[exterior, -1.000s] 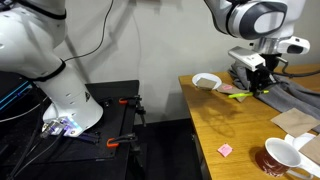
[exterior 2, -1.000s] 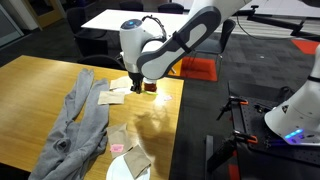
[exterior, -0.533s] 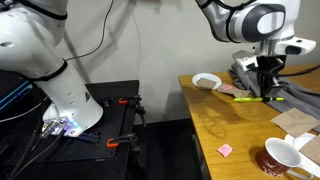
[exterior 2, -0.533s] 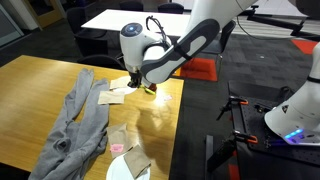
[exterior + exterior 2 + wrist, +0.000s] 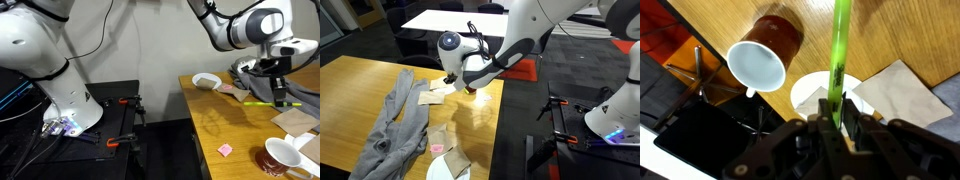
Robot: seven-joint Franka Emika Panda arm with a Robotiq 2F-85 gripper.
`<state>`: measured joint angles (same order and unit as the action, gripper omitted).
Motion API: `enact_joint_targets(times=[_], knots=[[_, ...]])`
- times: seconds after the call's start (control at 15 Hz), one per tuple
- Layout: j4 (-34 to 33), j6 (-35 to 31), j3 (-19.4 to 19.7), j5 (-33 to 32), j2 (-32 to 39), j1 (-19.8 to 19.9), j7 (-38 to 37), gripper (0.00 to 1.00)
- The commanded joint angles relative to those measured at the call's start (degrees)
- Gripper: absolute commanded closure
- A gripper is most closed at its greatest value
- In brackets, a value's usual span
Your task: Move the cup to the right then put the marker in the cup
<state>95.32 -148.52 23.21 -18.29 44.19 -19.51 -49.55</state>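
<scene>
The marker (image 5: 840, 45) is a thin yellow-green stick, and my gripper (image 5: 835, 105) is shut on its lower end, with the rest reaching up the wrist view. To its left in that view stands the cup (image 5: 765, 55), dark red with a white inside. In an exterior view the gripper (image 5: 277, 97) hangs above the table with the marker (image 5: 258, 101) sticking out sideways. The cup (image 5: 283, 155) stands at the table's near right corner, well apart from it. In the other exterior view the gripper (image 5: 470, 86) hovers over the far table edge and the cup shows only in part.
A shallow white bowl (image 5: 207, 81) sits near the wooden table's (image 5: 215, 120) far edge. A small pink square (image 5: 226, 149) lies near the front. Grey cloth (image 5: 400, 115) covers part of the table. Paper napkins (image 5: 902, 95) and a white dish (image 5: 810, 95) lie below the gripper.
The gripper has stayed above the table with the marker in it and moved away from the white bowl, toward the cup's side. The cup has not moved.
</scene>
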Motion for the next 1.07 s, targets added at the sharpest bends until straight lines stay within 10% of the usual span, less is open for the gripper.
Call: enact_joint_targets(times=[0.0,0.6,1.0], knots=[[-3.19,-0.51,5.55,-4.96,3.28,-4.13,-12.43,0.95],[-8.79,5.23,13.12,-15.30,8.62,-9.53,-40.40,0.95],[-13.29,18.06,11.61,-21.81,9.73,-9.18,-55.11,0.95]])
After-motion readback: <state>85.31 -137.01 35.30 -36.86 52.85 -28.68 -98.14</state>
